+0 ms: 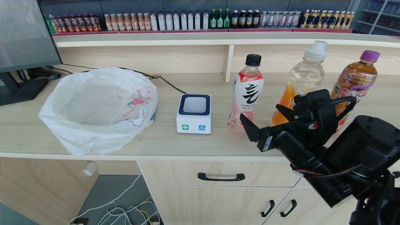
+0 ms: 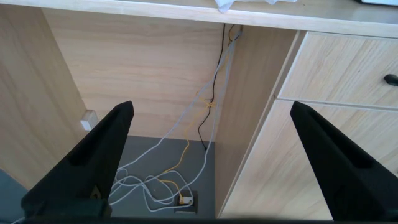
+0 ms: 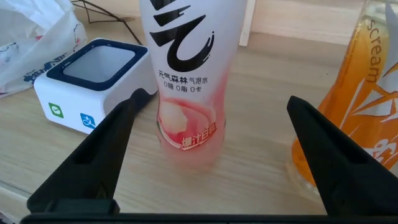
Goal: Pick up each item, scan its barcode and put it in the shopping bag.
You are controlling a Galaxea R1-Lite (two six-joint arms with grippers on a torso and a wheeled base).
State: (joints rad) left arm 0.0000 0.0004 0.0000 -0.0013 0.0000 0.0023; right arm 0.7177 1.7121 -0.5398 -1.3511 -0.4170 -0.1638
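A pink and white bottle (image 1: pixel 246 93) with a black cap stands on the counter, right of the white barcode scanner (image 1: pixel 193 113). My right gripper (image 1: pixel 265 120) is open just in front of it, fingers spread to either side of the bottle (image 3: pixel 185 81) and not touching it. An orange-drink bottle (image 1: pixel 300 84) with a white cap and an amber bottle (image 1: pixel 354 81) with a purple cap stand further right. The white shopping bag (image 1: pixel 100 107) lies open on the left. My left gripper (image 2: pixel 211 168) hangs open below the counter, with nothing between its fingers.
A monitor on its stand (image 1: pixel 22 47) occupies the counter's far left, with cables (image 1: pixel 150 75) trailing behind the bag. A raised shelf and divider (image 1: pixel 229 61) back the counter. Drawers with black handles (image 1: pixel 221 178) sit below; loose cables (image 2: pixel 180 180) lie on the floor.
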